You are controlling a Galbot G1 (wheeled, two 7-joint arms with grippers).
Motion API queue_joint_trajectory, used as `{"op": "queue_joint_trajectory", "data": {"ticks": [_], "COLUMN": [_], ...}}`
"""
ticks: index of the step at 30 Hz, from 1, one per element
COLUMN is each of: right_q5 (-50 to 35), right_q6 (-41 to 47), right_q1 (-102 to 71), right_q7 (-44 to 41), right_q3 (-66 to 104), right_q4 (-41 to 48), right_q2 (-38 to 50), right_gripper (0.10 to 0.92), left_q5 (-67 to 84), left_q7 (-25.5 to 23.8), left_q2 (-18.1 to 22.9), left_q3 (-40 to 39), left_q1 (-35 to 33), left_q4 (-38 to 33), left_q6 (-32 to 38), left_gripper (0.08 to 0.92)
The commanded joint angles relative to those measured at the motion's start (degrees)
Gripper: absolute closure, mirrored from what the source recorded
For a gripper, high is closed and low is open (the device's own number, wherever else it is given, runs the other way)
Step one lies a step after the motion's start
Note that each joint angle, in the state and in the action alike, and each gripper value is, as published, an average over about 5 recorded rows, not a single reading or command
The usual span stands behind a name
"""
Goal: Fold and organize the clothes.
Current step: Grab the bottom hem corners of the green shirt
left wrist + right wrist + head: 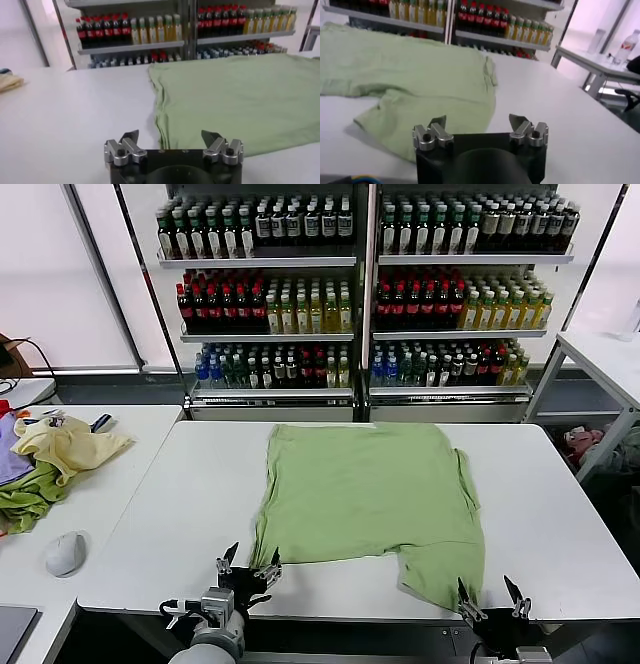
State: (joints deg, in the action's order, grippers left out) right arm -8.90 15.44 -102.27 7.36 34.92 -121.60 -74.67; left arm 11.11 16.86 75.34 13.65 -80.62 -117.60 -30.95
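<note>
The light sage-green shirt (365,489) lies spread flat on the white table (150,524), back side up, so its buttons and printed patch are hidden. Its near right corner hangs forward as a flap (440,574). My left gripper (249,563) is open and empty at the table's front edge, just before the shirt's near left corner (162,135). My right gripper (491,594) is open and empty at the front edge, beside the flap's right corner (390,130). Neither gripper touches the cloth.
A side table on the left holds a pale yellow garment (65,446), a darker olive-green garment (28,502) and a grey mouse-like object (66,552). Shelves of bottles (360,284) stand behind the table. Another white table (605,359) is at the far right.
</note>
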Motion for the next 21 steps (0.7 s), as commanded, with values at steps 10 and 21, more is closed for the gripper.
{"op": "queue_joint_trajectory", "data": {"ticks": [10,21], "right_q5": [-3.3,-6.0], "right_q6": [1.7,1.9], "right_q1": [-0.5,-0.7], "right_q7": [-0.7,-2.1], "right_q3": [-1.5,-1.0], "right_q4": [1.4,1.5], "right_q2": [0.1,1.0], "right_gripper": [0.559,0.866], "left_q5": [1.3,3.8], "left_q7": [1.0,0.6], "left_q2": [-0.4,-0.7], "left_q3": [-1.9,-1.8], "left_q1": [1.3,0.9], "left_q4": [2.5,3.0], "left_q6": [-2.5,-2.3], "left_gripper": [0.363,0.675]}}
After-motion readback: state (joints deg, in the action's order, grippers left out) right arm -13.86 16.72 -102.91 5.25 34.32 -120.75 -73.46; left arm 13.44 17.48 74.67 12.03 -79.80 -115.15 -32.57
